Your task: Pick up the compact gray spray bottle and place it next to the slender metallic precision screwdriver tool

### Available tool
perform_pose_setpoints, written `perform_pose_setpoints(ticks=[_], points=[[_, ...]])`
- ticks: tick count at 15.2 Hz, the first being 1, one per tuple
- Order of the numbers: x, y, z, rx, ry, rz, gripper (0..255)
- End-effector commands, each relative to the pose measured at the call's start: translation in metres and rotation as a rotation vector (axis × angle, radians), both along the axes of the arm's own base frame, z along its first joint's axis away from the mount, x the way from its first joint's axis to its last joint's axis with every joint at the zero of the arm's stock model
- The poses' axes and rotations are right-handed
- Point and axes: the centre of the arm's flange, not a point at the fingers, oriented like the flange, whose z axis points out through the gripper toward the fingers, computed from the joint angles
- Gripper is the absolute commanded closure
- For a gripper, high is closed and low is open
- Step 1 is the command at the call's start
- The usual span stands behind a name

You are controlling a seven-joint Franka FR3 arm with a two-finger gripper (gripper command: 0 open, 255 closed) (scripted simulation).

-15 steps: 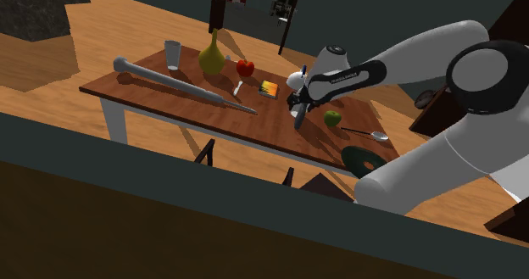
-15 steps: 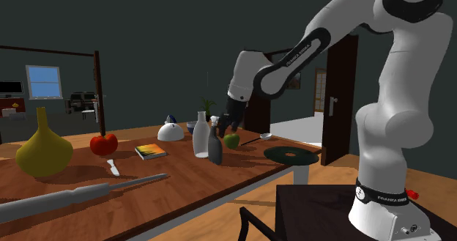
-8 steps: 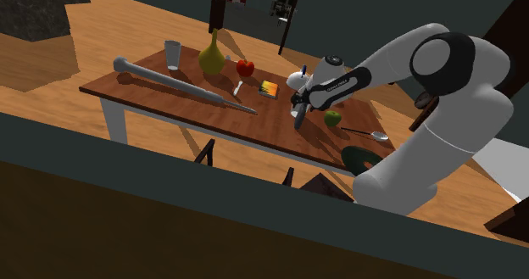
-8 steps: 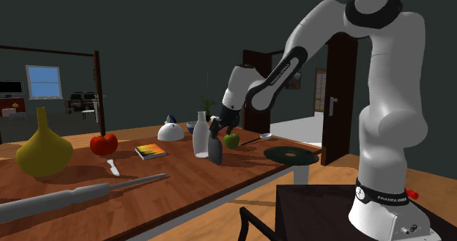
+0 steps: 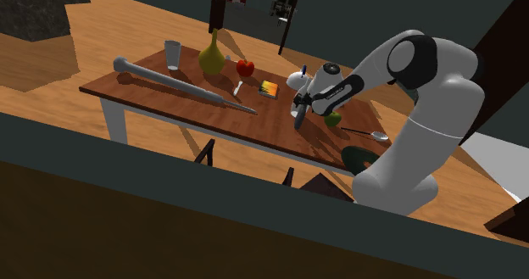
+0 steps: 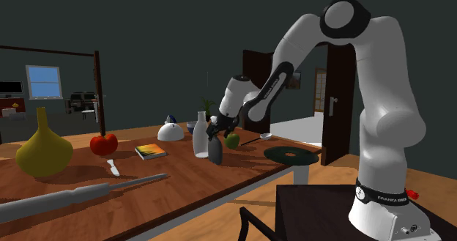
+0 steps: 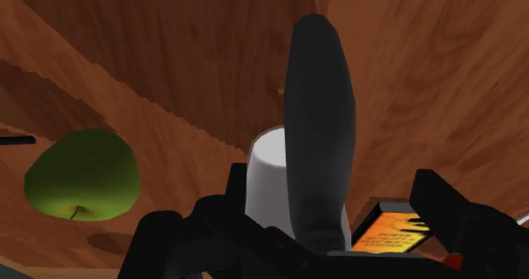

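Down toward the spray bottle (image 6: 215,150) came the pincer (image 6: 214,128) over the last second, while the arm (image 6: 384,93) drew its elbow up and back over the stand. A second before, the pincer had stood higher and further to the second exterior view's right; now it hung right at the bottle's top. Nothing on the tabletop (image 6: 249,168) had shifted. The dark gray bottle stood upright where it had been, just beside a taller white bottle (image 6: 200,135) and near a green apple (image 6: 231,140).

In the wrist view the fingers (image 7: 458,216) were spread, one on either side of the bottle's body. A strip of the orange book (image 7: 392,228) showed between the bottle and one finger, so no grip had been taken and the bottle rested on the wood by its own weight.

The approach looked all but done, and closing on the bottle seemed the step in hand. The long gray screwdriver (image 5: 182,87) lay well apart from it, toward the other end of the tabletop, so the lift, the carry and the setting down were all yet to do. With the white bottle so close, a finger could nudge it as the pincer closed or rose.
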Motion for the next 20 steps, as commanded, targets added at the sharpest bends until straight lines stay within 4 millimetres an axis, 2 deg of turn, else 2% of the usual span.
perform_pose_setpoints(ticks=[1,4,12,13,20], points=[[0.004,-0.005,-0.009,-0.001,-0.001,-0.001,0],[0.009,-0.011,-0.02,-0.001,-0.001,-0.001,0],[0.009,-0.011,-0.02,-0.001,-0.001,-0.001,0],[0.009,-0.011,-0.02,-0.001,-0.001,-0.001,255],[0.008,-0.011,-0.02,-0.001,-0.001,-0.001,255]])
